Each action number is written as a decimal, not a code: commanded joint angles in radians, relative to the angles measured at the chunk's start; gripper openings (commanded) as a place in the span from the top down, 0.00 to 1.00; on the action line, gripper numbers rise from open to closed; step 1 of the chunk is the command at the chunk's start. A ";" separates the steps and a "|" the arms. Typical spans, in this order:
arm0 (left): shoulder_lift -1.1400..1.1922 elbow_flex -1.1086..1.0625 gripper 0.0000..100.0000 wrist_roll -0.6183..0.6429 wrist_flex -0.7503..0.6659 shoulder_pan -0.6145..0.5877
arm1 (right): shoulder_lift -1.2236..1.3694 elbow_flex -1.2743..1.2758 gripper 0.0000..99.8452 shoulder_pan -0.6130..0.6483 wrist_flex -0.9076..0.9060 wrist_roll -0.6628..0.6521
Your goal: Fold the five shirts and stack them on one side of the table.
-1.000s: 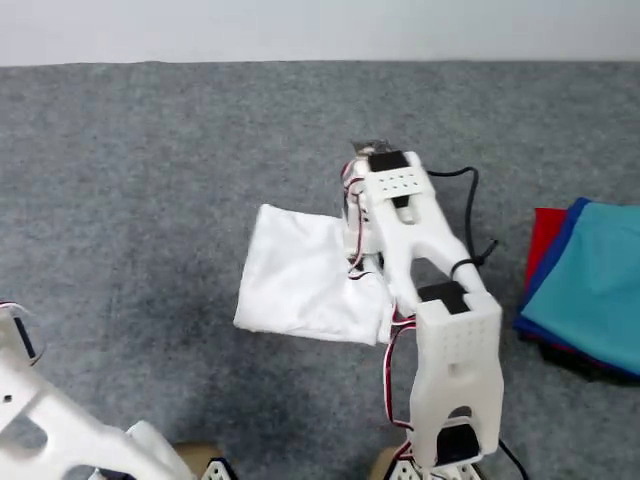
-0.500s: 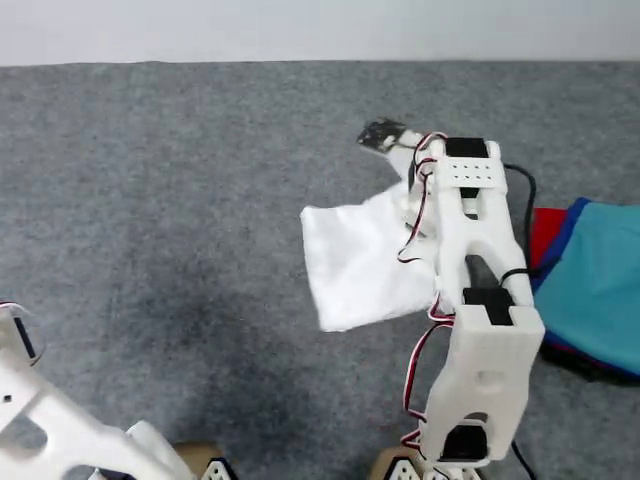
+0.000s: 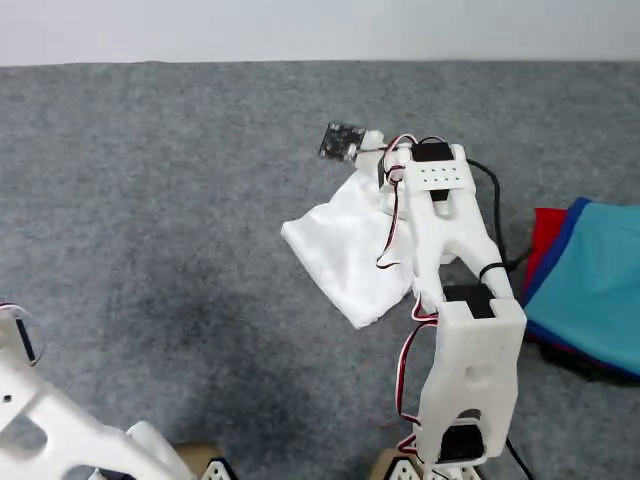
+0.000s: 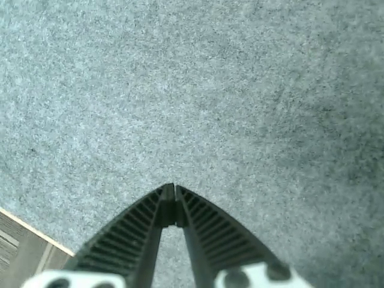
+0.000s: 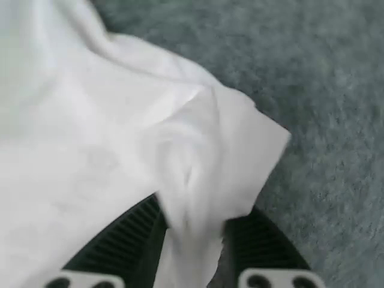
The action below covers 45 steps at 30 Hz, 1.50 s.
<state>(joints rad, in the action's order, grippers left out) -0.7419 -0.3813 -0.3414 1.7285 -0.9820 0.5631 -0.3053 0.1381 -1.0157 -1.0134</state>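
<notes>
White shirt (image 3: 340,250) being let go by right hand (image 5: 195,225), partly hidden under arm (image 3: 468,345), perhaps lifted, left hand (image 4: 174,193) clenched.

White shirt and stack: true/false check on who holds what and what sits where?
1. The right fingers are opening around the white shirt. True.
2. The left fingers grip a corner of it. False: they are shut on nothing, over the bare grey table.
3. The white shirt lies on the stack. False: it is apart from the stack.
4. A teal shirt tops the stack. True.
</notes>
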 commanded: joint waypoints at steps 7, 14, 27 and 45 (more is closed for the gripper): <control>-0.017 0.002 1.00 -0.020 -0.018 -0.002 | -0.214 -0.025 0.74 -0.031 -0.019 0.747; -0.017 0.002 1.00 -0.020 -0.017 -0.002 | -0.351 -0.025 0.74 -0.015 -0.251 1.201; -0.017 0.002 1.00 -0.021 -0.015 -0.002 | -0.318 -0.021 0.62 0.136 -0.576 1.735; -0.017 0.001 1.00 -0.021 -0.012 -0.008 | 0.125 -0.023 0.52 0.114 -0.251 1.898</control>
<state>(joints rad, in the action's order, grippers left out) -0.7419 -0.3828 -0.3521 1.7285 -0.9820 0.6521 -0.3053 0.2670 -1.3257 0.8723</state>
